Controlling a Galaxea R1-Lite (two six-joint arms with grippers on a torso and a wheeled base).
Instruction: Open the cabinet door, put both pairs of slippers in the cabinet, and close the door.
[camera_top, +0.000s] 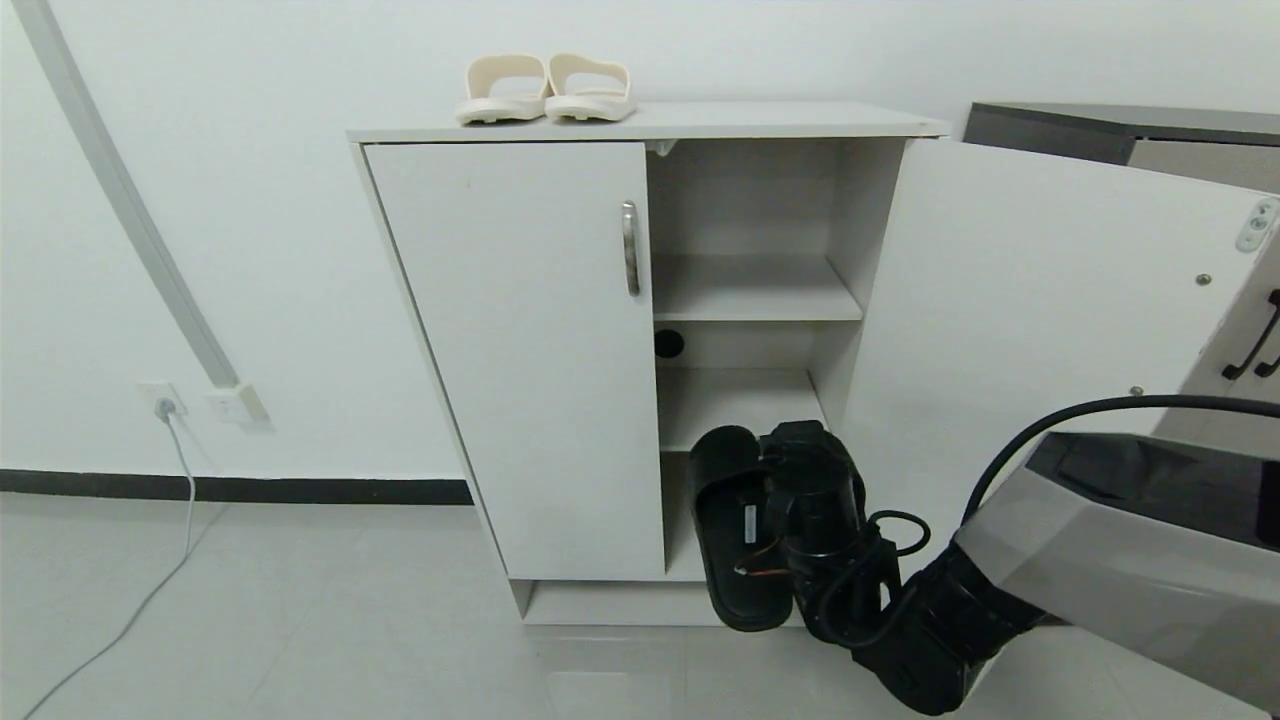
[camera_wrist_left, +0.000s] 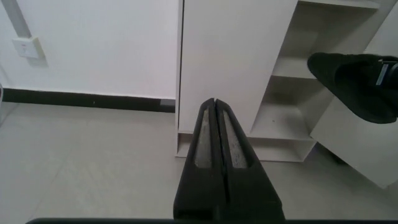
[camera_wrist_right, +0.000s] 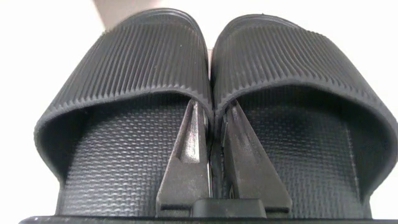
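Black slippers (camera_top: 745, 530) at the open cabinet (camera_top: 520, 350).
Right gripper (camera_wrist_right: 214, 106) pinches their inner edges before the lower shelf (camera_top: 735, 405); left gripper (camera_wrist_left: 215, 102) closed, empty.

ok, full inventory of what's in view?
white wooden cabinet: 1, white, against the wall; left door shut, right door open
cream foam slippers: 1 pair, cream, on the cabinet top
black ribbed rubber slippers: 1 pair, black, held before the open compartment
white wall sockets: 2, white, left of the cabinet; grey cable plugged in
grey cabinet: 1, grey, behind the open door
right hand: black, gripping both black slippers
left hand: black, shut, facing the cabinet
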